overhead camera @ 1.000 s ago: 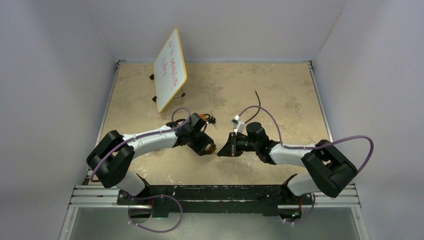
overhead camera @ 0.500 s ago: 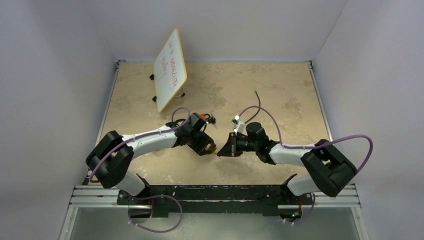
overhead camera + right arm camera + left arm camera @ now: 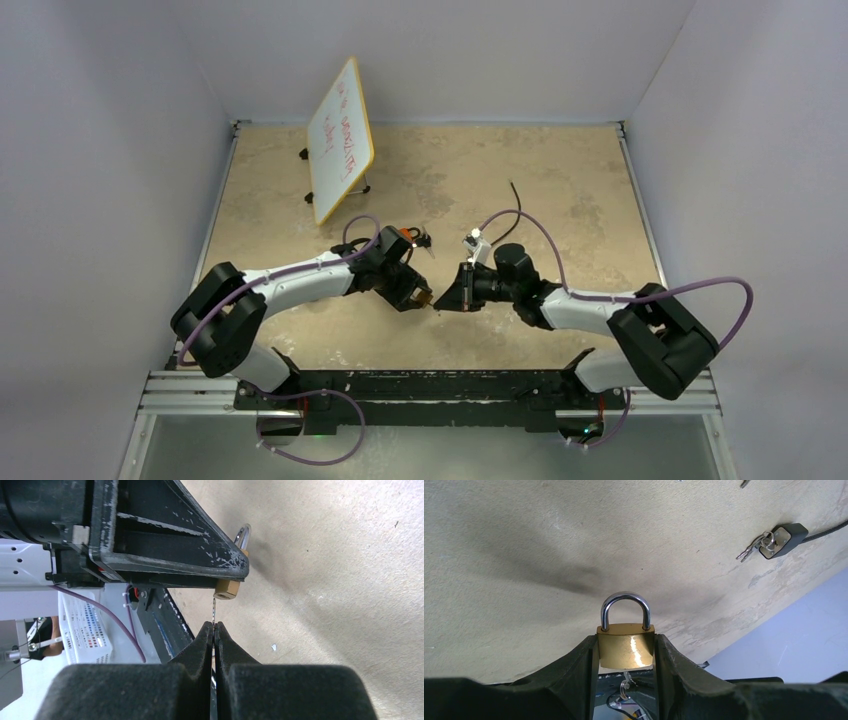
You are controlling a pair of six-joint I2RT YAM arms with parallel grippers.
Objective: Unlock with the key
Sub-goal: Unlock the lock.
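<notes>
The padlock is a squat block of polished brass with rounded corners, a streak of glare across its face. Its chromed steel shackle makes a smooth inverted U, with both legs seated in the body. It is held off the table, low over the near middle, between the two arms. The left gripper clamps it by its two narrow sides, its matte black fingers tapering like wedges, and the shackle pokes out past their tips.

From the right wrist view the brass corner shows just under the scuffed, scratched edge of the left arm's finger. The key appears edge-on, a thin silvery sliver running from the lock's underside straight into the right gripper. That gripper's grainy black pads are pressed flat together on the key. The blade's tip meets the brass, but I cannot tell how deep it sits.

The tabletop is beige and mottled, faintly rough, with darker blotches. Farther out lies a small black box on a dark cable, with a bunch of spare keys hanging from its face. At the far left a yellow-framed whiteboard with red writing leans tilted on small feet.
</notes>
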